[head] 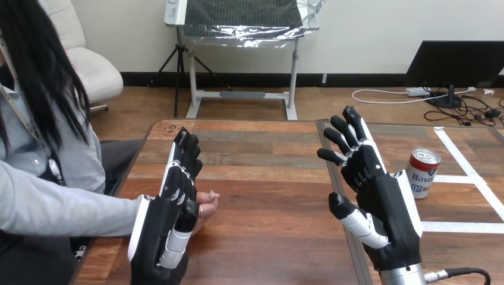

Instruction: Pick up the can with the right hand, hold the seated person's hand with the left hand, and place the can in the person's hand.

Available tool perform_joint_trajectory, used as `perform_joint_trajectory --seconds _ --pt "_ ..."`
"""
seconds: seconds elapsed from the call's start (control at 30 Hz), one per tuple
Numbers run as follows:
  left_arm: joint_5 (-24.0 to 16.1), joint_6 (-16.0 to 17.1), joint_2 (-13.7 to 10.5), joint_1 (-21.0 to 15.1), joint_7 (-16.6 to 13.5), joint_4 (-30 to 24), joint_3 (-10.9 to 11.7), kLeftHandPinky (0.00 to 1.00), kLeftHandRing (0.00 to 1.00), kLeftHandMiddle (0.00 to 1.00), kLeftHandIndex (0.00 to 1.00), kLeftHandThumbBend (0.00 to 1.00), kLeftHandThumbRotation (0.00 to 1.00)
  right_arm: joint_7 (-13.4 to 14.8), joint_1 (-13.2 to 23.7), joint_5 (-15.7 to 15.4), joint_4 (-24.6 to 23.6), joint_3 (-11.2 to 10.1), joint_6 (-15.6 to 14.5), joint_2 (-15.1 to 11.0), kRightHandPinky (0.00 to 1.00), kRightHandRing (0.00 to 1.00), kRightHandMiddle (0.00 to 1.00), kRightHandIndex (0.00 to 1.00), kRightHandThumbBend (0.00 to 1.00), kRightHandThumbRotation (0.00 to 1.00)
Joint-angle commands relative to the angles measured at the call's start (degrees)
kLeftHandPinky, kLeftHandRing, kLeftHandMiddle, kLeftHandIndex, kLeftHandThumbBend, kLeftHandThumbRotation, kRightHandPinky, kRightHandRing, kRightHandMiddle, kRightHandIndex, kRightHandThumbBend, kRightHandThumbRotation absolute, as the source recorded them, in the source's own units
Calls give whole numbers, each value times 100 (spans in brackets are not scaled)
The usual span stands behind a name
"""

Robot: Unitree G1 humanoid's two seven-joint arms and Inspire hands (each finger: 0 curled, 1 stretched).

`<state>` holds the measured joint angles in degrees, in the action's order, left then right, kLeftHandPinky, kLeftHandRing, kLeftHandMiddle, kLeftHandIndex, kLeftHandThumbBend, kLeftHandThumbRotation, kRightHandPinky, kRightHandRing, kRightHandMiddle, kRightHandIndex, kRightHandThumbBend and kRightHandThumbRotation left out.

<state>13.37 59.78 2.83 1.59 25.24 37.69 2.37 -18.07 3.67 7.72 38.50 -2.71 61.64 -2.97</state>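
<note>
While the can (423, 172) stands at its 2 o'clock, right hand (383, 199) is splayed, empty — left hand (173, 199), fingers straight, beside person's hand (207, 200).

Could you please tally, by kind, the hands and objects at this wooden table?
Robot hands: 2 (left hand, right hand)
Person's hand: 1
Can: 1
Total: 4

glossy metal can (424, 172), smooth wooden table (267, 178) with slight sheen, matt white tape strips (463, 227)
</note>
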Motion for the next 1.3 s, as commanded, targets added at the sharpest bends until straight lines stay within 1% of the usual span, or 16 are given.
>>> perform_joint_trajectory --seconds 0.0,0.63,0.73,1.03,1.27 --pt "-44 135 32 -172 -19 -309 -99 98 100 100 100 100 88 40 281 -33 -245 -28 95 -103 81 92 95 98 100 69" --pt "-69 124 61 -95 -102 -313 -226 97 100 100 100 100 88 -86 294 90 -220 4 90 -193 81 93 95 98 100 68" --pt "-74 116 59 -88 -107 -311 -234 97 100 100 100 100 88 -135 299 149 -216 22 78 -197 81 93 96 98 100 68" --pt "-46 177 22 -125 -55 -252 -239 97 100 100 100 100 89 -59 308 32 -210 -4 81 -193 81 93 96 98 100 69" --pt "22 145 22 -119 -36 -278 -233 97 100 100 100 100 88 27 316 -75 -212 -9 89 -177 80 92 96 98 100 70"
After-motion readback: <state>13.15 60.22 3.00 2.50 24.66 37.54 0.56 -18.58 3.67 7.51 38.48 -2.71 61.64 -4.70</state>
